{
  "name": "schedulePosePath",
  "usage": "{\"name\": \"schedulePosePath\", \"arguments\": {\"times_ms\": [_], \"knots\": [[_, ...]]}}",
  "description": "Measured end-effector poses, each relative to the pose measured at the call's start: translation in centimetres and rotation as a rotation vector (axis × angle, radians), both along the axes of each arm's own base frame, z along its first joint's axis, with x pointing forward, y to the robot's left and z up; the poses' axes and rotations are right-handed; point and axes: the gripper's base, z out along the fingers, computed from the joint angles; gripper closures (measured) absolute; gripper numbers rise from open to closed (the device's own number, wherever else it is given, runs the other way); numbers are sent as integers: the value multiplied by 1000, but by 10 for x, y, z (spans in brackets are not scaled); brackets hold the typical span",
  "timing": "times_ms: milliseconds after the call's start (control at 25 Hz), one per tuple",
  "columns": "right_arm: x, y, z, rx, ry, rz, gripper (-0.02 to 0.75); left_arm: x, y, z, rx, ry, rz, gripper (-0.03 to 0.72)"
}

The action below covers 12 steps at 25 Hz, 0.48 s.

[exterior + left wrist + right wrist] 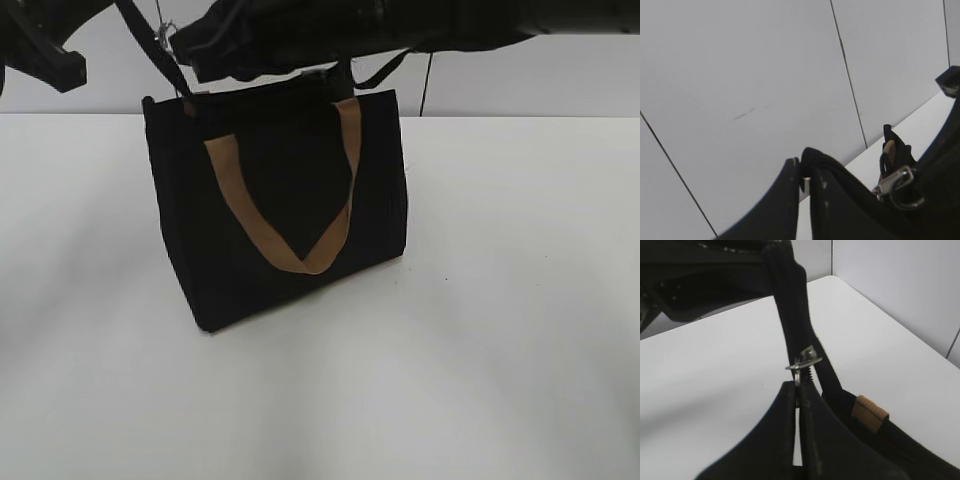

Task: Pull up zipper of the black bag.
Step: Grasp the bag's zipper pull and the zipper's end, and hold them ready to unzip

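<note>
The black bag (280, 210) stands upright on the white table, one tan handle (300, 255) hanging down its front. In the right wrist view my right gripper (798, 386) is shut on the silvery pull (802, 365) of the zipper (790, 315), whose black line runs away along the bag's top edge. In the exterior view that gripper (200, 60) reaches across to the bag's top left end. My left gripper (806, 172) is shut on the end of the black zipper tape (840, 175), held taut above the bag. The zipper's metal pull is close by.
The white table (520, 300) surrounds the bag. A grey panelled wall (765, 75) stands behind. Both dark arms cross the top of the exterior view. A tan handle end (869, 412) lies beside the zipper.
</note>
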Motion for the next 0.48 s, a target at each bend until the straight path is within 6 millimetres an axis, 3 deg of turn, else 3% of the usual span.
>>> {"name": "schedulePosePath", "arguments": {"times_ms": [480], "knots": [[7,-13,6,14,15,-49,752,-1,0,1,1,-2,4,670]]}}
